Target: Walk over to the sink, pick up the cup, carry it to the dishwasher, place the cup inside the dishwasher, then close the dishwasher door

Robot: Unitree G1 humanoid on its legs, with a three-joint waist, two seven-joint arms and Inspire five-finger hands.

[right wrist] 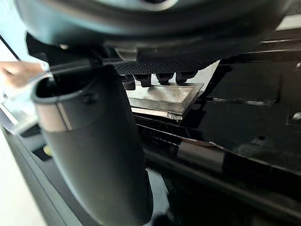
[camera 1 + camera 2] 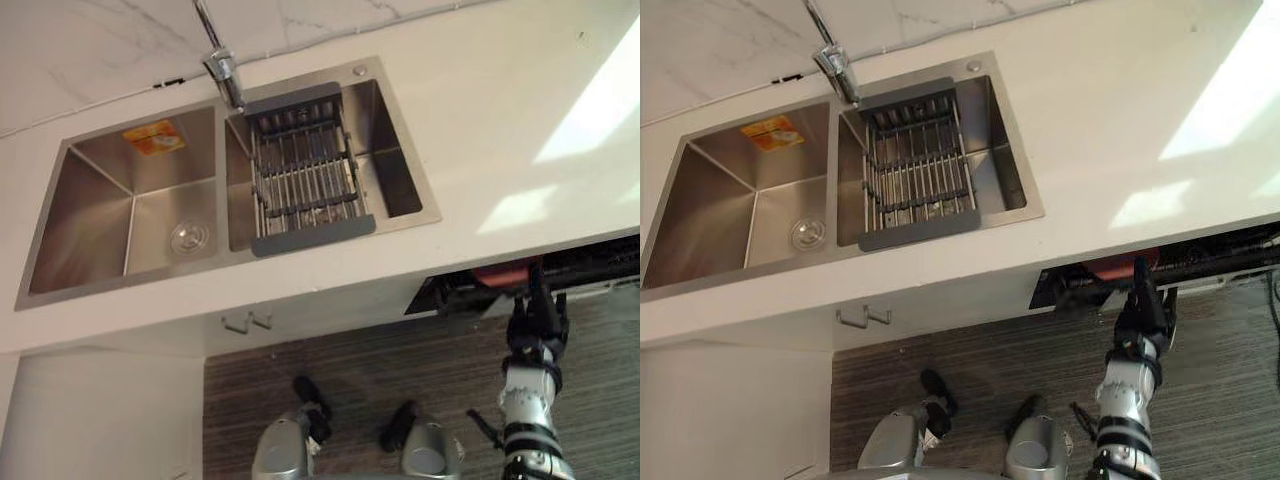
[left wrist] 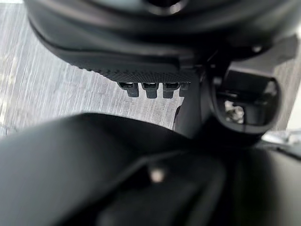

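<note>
Your right hand (image 2: 1143, 318) is raised under the white bench (image 2: 500, 130), its fingers (image 2: 1139, 285) straight and close together, tips at the edge of the black dishwasher (image 2: 1225, 250). A red shape (image 2: 1110, 268) lies in that dark opening, just beside them; whether it is the cup, I cannot tell. Your left hand (image 3: 141, 70) hangs over the grey striped floor (image 3: 56, 94), fingers relaxed side by side, holding nothing. The double stainless-steel sink (image 2: 90, 200) has a grey wire rack (image 2: 305, 175) across its right basin.

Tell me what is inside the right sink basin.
A wire drain rack with dark end bars spans the basin; what lies beneath its bars is hidden.
</note>
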